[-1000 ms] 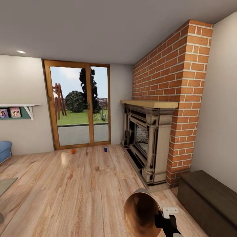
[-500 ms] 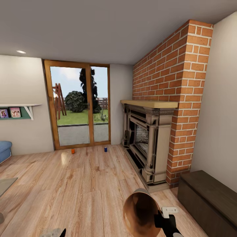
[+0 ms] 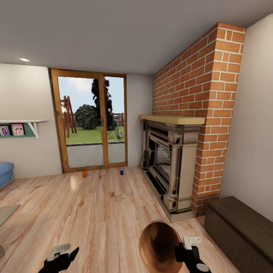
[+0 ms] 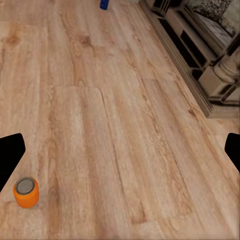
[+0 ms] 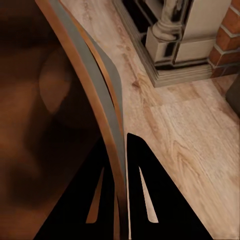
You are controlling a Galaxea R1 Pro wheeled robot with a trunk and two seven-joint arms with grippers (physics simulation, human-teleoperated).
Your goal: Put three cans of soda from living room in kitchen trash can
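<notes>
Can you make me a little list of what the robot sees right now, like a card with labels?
room: living room with brick fireplace and glass doors
right gripper: shut on the trash can rim
left gripper: open, empty, low over the floor
orange can: standing by the doors
blue can: standing by the doors
second orange can: upright on the floor near the left gripper

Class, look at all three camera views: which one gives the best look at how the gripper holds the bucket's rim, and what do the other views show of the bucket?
The right wrist view: the right gripper pinches the bucket rim between its fingers, one inside, one outside. The head view shows the bucket's tan inside at the right gripper, but not the pinch. The left wrist view shows floor and cans instead.
</notes>
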